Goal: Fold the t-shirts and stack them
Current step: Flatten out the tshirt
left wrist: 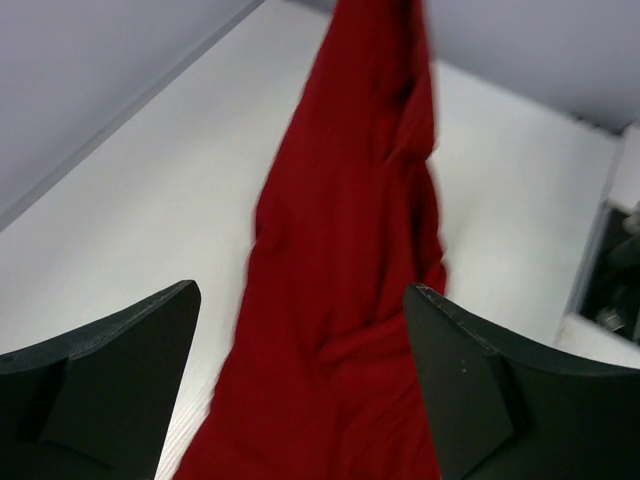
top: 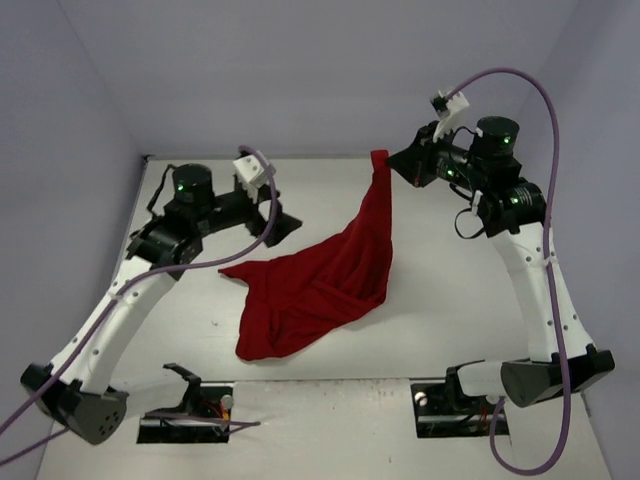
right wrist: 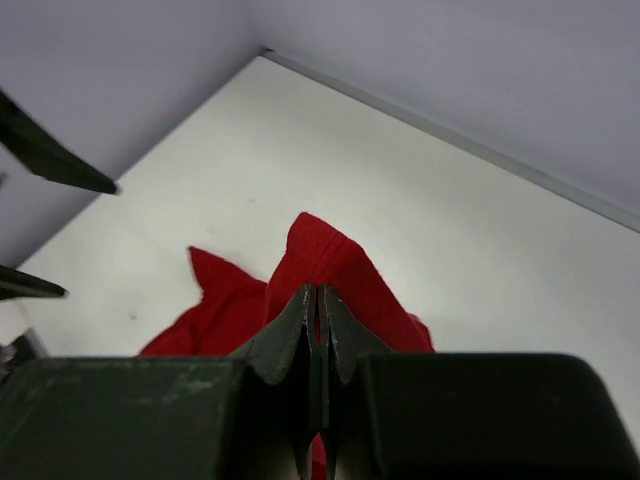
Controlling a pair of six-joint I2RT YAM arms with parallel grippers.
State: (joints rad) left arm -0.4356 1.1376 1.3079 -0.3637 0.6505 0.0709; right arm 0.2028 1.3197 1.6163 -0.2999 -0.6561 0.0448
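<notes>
One dark red t-shirt (top: pixel 320 275) hangs in a long drape from my right gripper (top: pixel 392 160) down to the table, where its lower part lies bunched. My right gripper is raised at the back right and shut on a hemmed edge of the t-shirt (right wrist: pixel 330 255). My left gripper (top: pixel 285 222) is open and empty, hovering left of the draped cloth. In the left wrist view the t-shirt (left wrist: pixel 345 300) fills the space ahead between the two dark fingers (left wrist: pixel 130 370), without touching them.
The white table (top: pixel 450 300) is walled at the back and sides by pale panels. Two dark mounts with cables sit at the near edge (top: pixel 185 410), by the arm bases.
</notes>
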